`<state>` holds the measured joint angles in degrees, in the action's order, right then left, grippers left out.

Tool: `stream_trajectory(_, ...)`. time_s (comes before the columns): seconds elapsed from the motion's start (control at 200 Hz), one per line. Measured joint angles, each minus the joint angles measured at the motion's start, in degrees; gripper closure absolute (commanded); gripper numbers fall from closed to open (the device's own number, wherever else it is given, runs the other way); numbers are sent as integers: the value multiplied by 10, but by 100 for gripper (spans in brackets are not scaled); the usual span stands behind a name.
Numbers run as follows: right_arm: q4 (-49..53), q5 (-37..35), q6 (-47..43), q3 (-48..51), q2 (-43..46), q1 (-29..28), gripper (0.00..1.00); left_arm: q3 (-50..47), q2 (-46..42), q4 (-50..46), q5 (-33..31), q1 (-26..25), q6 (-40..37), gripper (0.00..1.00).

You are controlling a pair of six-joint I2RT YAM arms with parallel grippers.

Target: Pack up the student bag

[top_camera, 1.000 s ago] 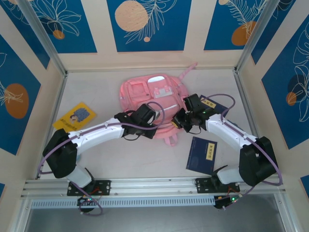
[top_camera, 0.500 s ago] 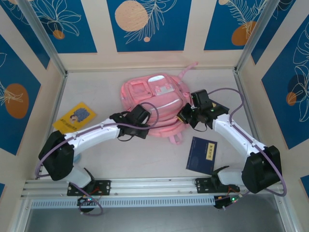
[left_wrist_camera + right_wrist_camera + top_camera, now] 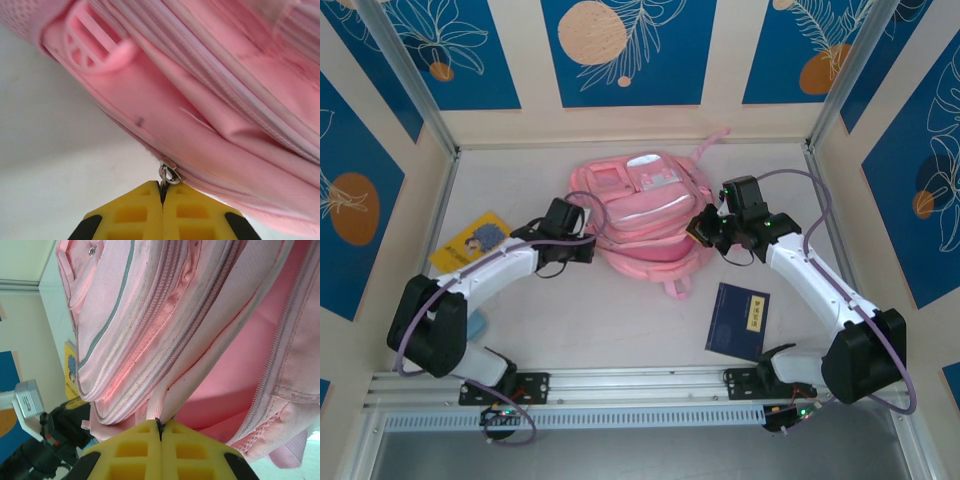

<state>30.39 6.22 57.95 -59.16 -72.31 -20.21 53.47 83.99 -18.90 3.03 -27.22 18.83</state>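
Student bag (image 3: 642, 215) lies on the far half of the worktop (image 3: 620, 320), about midway between the left and right edges, its pocketed front turned up. A thin pink strap (image 3: 713, 141) trails from its far right side towards the far right corner, and a short pink tab (image 3: 677, 289) sticks out of its near edge. The line between the two, the bag's long axis, runs far to near and leans a little to the right at the far end. Which end is the top I cannot tell. The near edge is bunched and raised between the two arms. The left gripper (image 3: 161, 195) comes in at the bag's near left side, its yellow jaws clenched on the small metal zip pull (image 3: 168, 173) that hangs from a seam along the bag's lower edge. The right gripper (image 3: 160, 427) meets the bag's right side, its jaws pressed together on a fold of pink fabric beside a zip track; to the right of that fold a compartment gapes and shows pink lining. A yellow book (image 3: 472, 240) lies flat near the left edge, well apart from the bag. A dark blue booklet (image 3: 739, 320) lies towards the near right corner, between the bag and the right arm's base.
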Motion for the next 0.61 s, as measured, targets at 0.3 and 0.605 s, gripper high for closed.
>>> stream_trajectory(0.3, -10, 33, -13, 0, 0, 16, 100, 0, 60, 76, 30, 67, -25, 100)
stream_trajectory(0.605, -70, 80, -7, -2, -48, 2, 100, 32, 101, 97, 30, 109, -15, 90)
